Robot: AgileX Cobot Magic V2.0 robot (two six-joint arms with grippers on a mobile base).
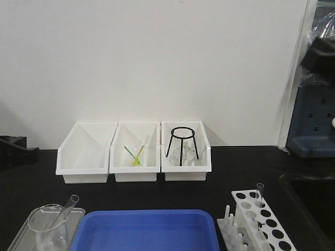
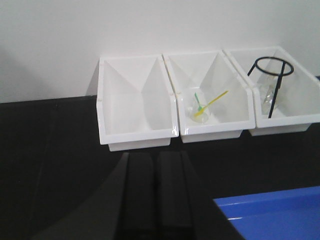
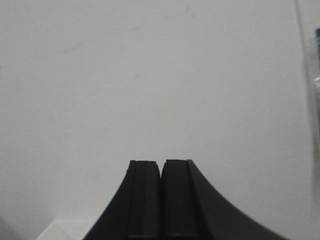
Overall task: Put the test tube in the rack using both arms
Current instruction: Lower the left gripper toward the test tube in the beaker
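Observation:
One slim clear test tube (image 1: 66, 209) leans in a wide glass beaker (image 1: 48, 226) at the front left. A second test tube (image 1: 260, 194) stands upright in the white rack (image 1: 268, 224) at the front right. My left gripper (image 2: 156, 155) is shut with nothing in it and hovers over the black table, pointing at the white bins. My right gripper (image 3: 161, 162) is also shut and empty, facing a plain white wall. In the front view, a dark part of the left arm (image 1: 15, 149) shows at the left edge and a blurred part of the right arm (image 1: 320, 52) at the top right.
Three white storage bins (image 1: 133, 168) line the back wall; the middle one holds a small beaker with yellow and green sticks (image 2: 200, 107), the right one a black wire tripod (image 1: 182, 145). A blue tray (image 1: 146, 230) lies front centre. The beaker stands on a metal tray (image 1: 23, 235).

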